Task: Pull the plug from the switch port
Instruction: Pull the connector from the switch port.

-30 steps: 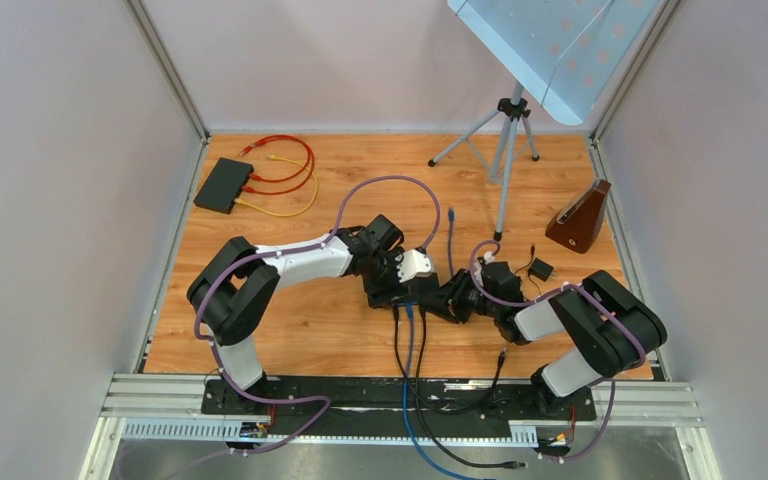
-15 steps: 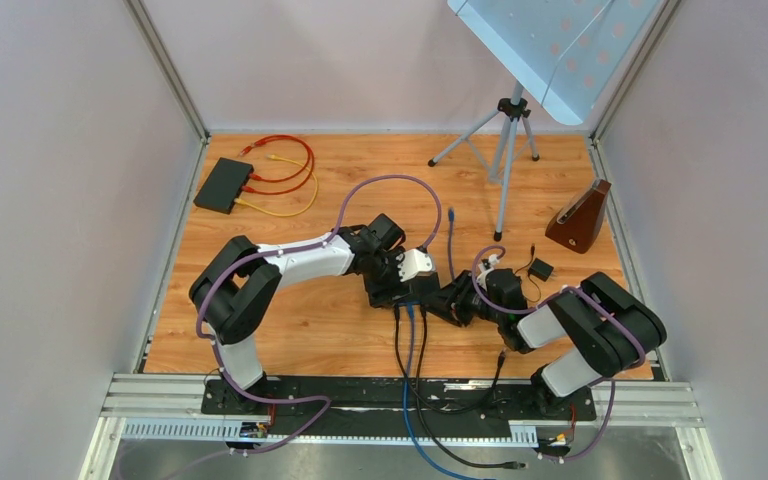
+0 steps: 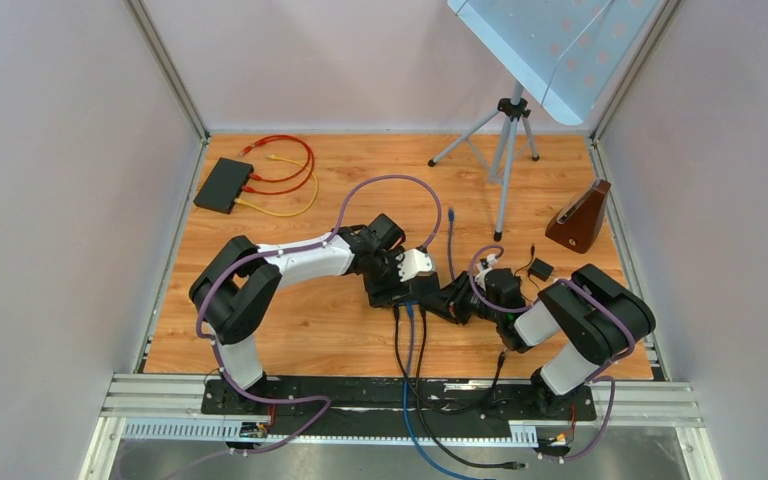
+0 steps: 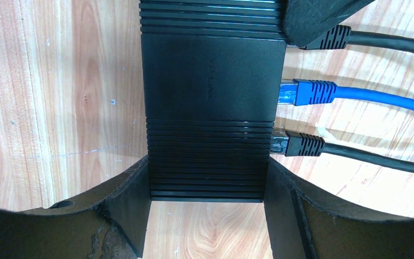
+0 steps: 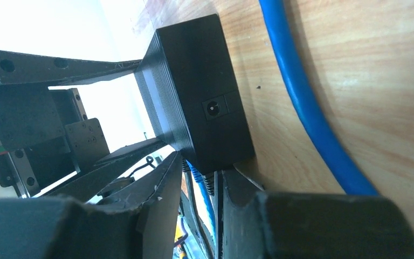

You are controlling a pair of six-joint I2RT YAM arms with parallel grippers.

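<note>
A black switch [image 4: 210,97] lies on the wooden table and is clamped at its near end between my left gripper's [image 4: 207,216] fingers [image 4: 132,210]. Three plugs sit in its right side: a black one [image 4: 329,38], a blue one [image 4: 307,91] and another black one [image 4: 299,144]. In the top view the left gripper [image 3: 405,293] and right gripper [image 3: 447,303] meet at the switch [image 3: 400,290]. My right gripper [image 5: 202,178] is open, its jaws straddling the nearest black plug [image 5: 211,186]. One of its fingers [image 4: 312,16] covers that plug's head.
A second black switch [image 3: 224,185] with red and yellow cables [image 3: 285,170] lies far left. A tripod [image 3: 505,150], a brown wooden block [image 3: 580,218] and a small black adapter [image 3: 540,270] stand at the right. Cables [image 3: 410,370] run toward the table's near edge.
The right arm has closed its gripper slightly, and its elbow has shifted left. The left arm and the switch have not moved.
</note>
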